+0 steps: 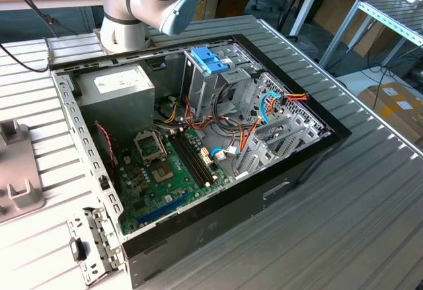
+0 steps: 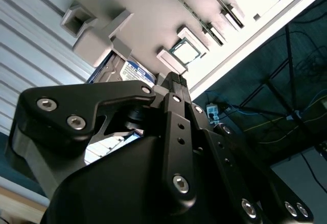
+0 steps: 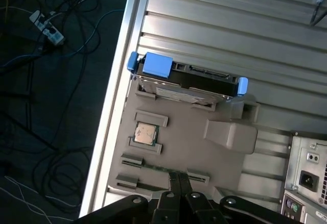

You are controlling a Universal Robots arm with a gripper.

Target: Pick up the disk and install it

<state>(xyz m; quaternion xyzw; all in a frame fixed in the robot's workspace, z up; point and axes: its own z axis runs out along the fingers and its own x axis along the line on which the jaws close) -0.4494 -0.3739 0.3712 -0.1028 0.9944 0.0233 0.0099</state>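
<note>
**Q:** Where is the disk?
**A:** The disk, with blue rails at both ends, stands on edge in a grey fixture on the ribbed table. The print on its blue-and-white label can't be made out.
**Q:** And the gripper?
**A:** The gripper hangs clear of the fixture, fingers pressed together, holding nothing.

An open computer case lies on the ribbed metal counter. Its green motherboard is exposed, a grey box-shaped power supply sits in the far corner, and a blue plastic piece with two tabs tops the drive cage, with orange and yellow wires below it. In the first wrist view, a grey moulded tray holds a processor chip, and cables and a power strip lie on the dark floor.
</note>
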